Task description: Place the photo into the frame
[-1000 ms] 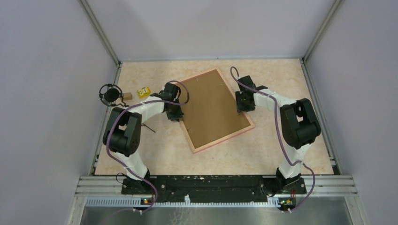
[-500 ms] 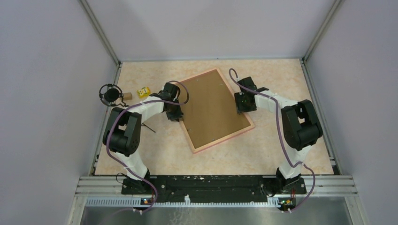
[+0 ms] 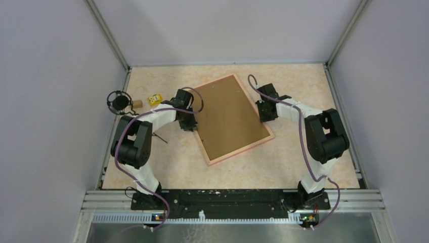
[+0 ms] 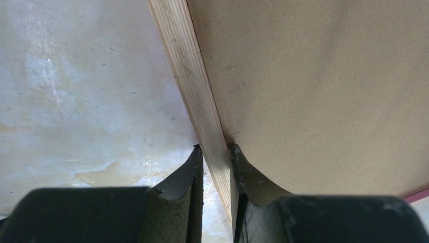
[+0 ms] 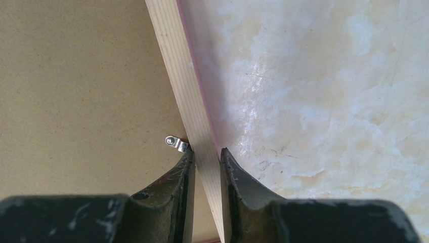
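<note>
While left gripper (image 4: 215, 148) and right gripper (image 5: 206, 151) each pinch a rail of the frame (image 4: 192, 91), the backing board (image 3: 230, 116) covers the opening — anything beneath is hidden.

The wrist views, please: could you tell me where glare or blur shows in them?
Left wrist: pale glare on the table, the frame grain sharp, the near fingers dark. Right wrist: sheen on the table; the metal clip crisp.
</note>
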`<state>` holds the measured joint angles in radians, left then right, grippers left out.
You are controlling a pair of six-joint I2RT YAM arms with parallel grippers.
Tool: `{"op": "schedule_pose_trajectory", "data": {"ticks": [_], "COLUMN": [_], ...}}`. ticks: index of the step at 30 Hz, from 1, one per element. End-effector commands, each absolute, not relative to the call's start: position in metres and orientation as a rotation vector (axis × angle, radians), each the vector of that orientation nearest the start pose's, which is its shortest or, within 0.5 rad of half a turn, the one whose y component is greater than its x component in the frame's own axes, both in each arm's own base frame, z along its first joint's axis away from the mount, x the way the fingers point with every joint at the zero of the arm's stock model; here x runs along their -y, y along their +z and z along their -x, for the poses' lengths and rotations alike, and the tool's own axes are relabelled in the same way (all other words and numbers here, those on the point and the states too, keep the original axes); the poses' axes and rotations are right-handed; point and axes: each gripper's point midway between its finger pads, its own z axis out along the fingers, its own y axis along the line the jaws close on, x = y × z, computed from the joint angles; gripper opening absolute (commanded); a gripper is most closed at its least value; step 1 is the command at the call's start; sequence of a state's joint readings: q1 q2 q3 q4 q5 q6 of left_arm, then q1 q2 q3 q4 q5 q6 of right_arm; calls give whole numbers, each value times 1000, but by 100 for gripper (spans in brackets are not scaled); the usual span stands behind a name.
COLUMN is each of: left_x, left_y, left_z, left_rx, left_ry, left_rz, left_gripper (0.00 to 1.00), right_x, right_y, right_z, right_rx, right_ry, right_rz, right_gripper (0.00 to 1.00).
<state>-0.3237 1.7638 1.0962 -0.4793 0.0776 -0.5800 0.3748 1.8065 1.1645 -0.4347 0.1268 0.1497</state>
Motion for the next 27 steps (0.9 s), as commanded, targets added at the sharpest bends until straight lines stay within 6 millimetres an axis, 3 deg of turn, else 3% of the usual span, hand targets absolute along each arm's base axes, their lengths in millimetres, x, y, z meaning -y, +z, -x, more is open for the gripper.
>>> {"op": "schedule_pose_trajectory", "data": {"ticks": [1,4,9,11,15,18,24,27], "left_x": [139,141,133,133,134,140,137,136], "left_y": [8,12,16,17,13,11,11,4], "left_z": [-325,-327,-328,-329,-328,-326,-314,-305], "left_rx": [-2824,-2823,-2826,-2818,-2833,-2868,-2939,-2945], "left_ry": [-285,-306,-252,-256,-264,-308,-293,-313], "left_rz": [240,144,5,-42,-111,-148,-208,-232], "left_gripper": [0,0,6,10,13,13,17,18], "right_x": [-120,-127,-161,-170,-181,-196,-227,-224], "right_y": [24,40,56,55,44,44,89,104], "right_z": [-354,-351,-344,-340,-329,-307,-282,-287], "right_rx": [-2692,-2649,-2574,-2570,-2589,-2569,-2386,-2343], "right_ry": [-12,62,362,442,539,699,858,797], "right_rz": [263,275,357,402,495,648,821,793], "right_gripper": [23,31,65,72,73,71,69,71]}}
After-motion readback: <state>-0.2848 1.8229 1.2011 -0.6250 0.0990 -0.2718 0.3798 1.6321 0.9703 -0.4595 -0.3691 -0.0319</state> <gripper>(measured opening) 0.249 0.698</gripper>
